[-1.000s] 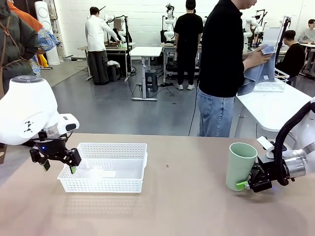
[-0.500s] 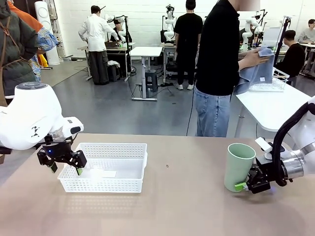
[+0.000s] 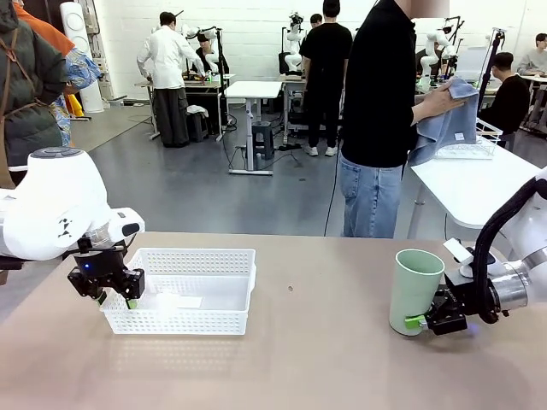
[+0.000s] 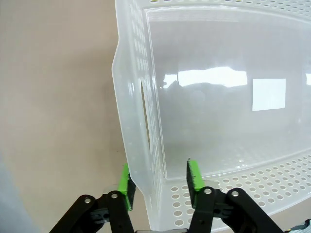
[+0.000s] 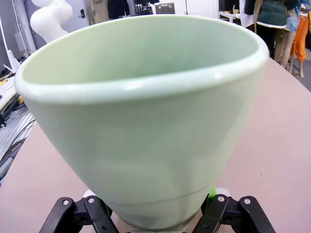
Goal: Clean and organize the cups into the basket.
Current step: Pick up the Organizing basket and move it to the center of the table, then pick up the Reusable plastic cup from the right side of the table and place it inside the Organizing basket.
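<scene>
Right fingers [image 3: 415, 322] seemingly clasp one cup [image 3: 416, 289]; one basket [image 3: 190, 319]

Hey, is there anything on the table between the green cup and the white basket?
Nothing visible stands in the way. Only bare table, with one tiny dark speck, lies between the mint green cup and the white plastic basket.

The basket [image 3: 192, 295] is sitting on the left part of the table [image 3: 299, 359], and the left gripper [image 3: 116, 301] is straddling its left end wall, one finger inside and one outside. The cup [image 3: 416, 286] is standing well to the right, tipping slightly rightward, with its base lying between the fingers of the right gripper [image 3: 414, 324]. A person [image 3: 380, 111] is standing beyond the table's far edge
</scene>
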You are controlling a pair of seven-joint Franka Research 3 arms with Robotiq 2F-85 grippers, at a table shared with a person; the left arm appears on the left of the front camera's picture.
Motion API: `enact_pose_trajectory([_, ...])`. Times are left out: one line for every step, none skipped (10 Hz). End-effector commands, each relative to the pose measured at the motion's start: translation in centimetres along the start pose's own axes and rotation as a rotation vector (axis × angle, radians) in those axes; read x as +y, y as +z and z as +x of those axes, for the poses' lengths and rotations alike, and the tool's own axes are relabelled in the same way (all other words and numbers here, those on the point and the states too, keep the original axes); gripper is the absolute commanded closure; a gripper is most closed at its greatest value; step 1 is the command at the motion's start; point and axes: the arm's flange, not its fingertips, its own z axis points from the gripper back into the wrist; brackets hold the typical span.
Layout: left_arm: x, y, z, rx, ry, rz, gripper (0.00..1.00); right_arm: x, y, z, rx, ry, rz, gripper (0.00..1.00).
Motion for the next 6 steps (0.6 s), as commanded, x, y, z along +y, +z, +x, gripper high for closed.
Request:
enact_pose_trajectory([0.07, 0.4, 0.51, 0.02, 0.01, -0.017, 1.0, 0.37, -0.15, -0.27, -0.012, 0.013, -0.036, 1.0])
enact_pose_trajectory([0.16, 0.35, 0.52, 0.022, 0.01, -0.019, 1.0, 0.39, -0.1, -0.3, -0.014, 0.013, -0.035, 1.0])
enact_pose_trajectory([0.14, 0.28, 0.52, 0.026, 0.009, -0.02, 1.0, 0.4, -0.05, -0.33, -0.016, 0.012, -0.035, 0.8])
enact_pose_trajectory([0.08, 0.24, 0.56, 0.029, 0.009, -0.018, 1.0, 0.39, 0.01, -0.35, -0.017, 0.012, -0.035, 0.8])
enact_pose_trajectory([0.11, 0.2, 0.64, 0.029, 0.012, -0.015, 1.0, 0.4, 0.05, -0.36, -0.017, 0.014, -0.034, 1.0])
enact_pose_trajectory([0.11, 0.16, 0.73, 0.032, 0.013, -0.016, 1.0, 0.39, 0.12, -0.35, -0.016, 0.015, -0.035, 0.8])
